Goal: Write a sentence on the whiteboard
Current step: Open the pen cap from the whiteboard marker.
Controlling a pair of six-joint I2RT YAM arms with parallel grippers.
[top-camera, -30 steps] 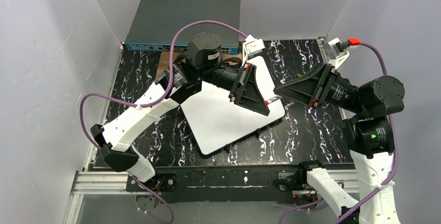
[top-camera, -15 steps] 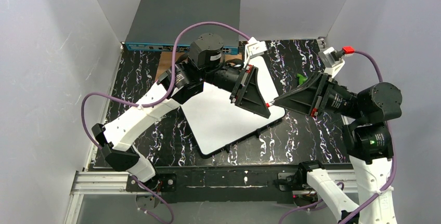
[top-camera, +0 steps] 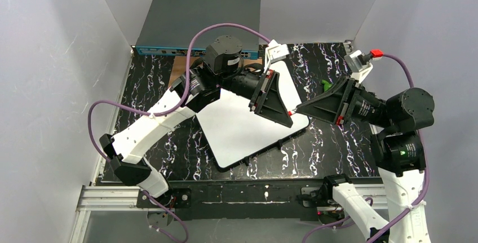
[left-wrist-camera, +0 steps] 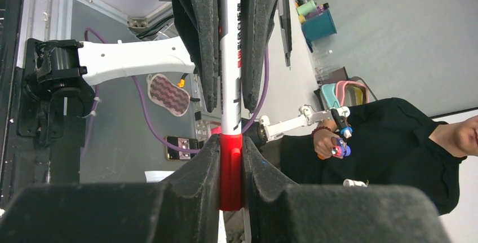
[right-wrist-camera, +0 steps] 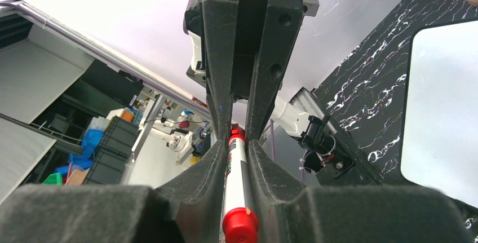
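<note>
The whiteboard [top-camera: 239,130] lies flat on the black marbled table [top-camera: 146,93] in the middle of the top view. It is turned at an angle, so one rounded corner points to the lower left of the frame. In the right wrist view a slice of it shows at the right edge, with the marbled surface beside it. Its visible face is blank white.

Above the board's right edge the two grippers meet tip to tip. The left gripper [top-camera: 288,116] reaches in from the upper left across the board. The right gripper [top-camera: 299,107] comes in from the right of the frame. A marker [left-wrist-camera: 230,79] runs straight between them.

In the left wrist view the left gripper's fingers [left-wrist-camera: 206,158] are clamped on the marker's red cap at the bottom centre. The white barrel runs up between the right gripper's black pads at the top of the frame. In the right wrist view those pads [right-wrist-camera: 217,158] stand close to the barrel on both sides — a narrow gap shows — and the red butt end sits low in the frame.

A grey network switch [top-camera: 197,20] stands at the top of the view behind the table. A small green object [top-camera: 325,85] shows just above the right gripper. A person in black [left-wrist-camera: 394,141] appears at the right of the left wrist view.
</note>
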